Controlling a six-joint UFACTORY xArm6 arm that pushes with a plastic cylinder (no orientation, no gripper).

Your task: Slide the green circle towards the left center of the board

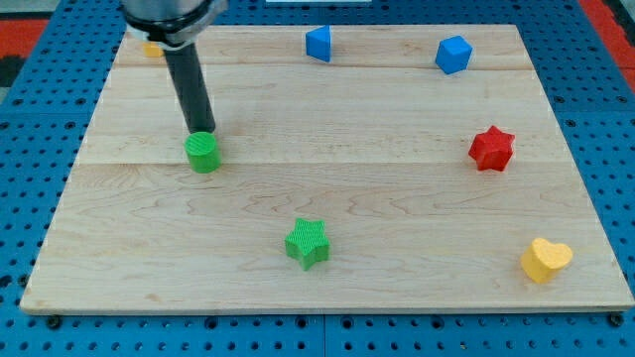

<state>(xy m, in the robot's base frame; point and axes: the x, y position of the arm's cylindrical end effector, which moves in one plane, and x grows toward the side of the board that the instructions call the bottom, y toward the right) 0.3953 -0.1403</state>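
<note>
The green circle (202, 153) is a short green cylinder on the wooden board (397, 198), left of the middle. My tip (201, 132) is the lower end of the dark rod coming down from the view's top left. It stands right behind the green circle, at its upper edge, touching or nearly touching it.
A green star (308, 243) lies below the middle. A red star (490, 149) is at the right. A yellow heart (546, 260) is at the lower right. Two blue blocks (317, 44) (453, 54) sit along the top edge. An orange block (151, 48) is partly hidden behind the arm at the top left.
</note>
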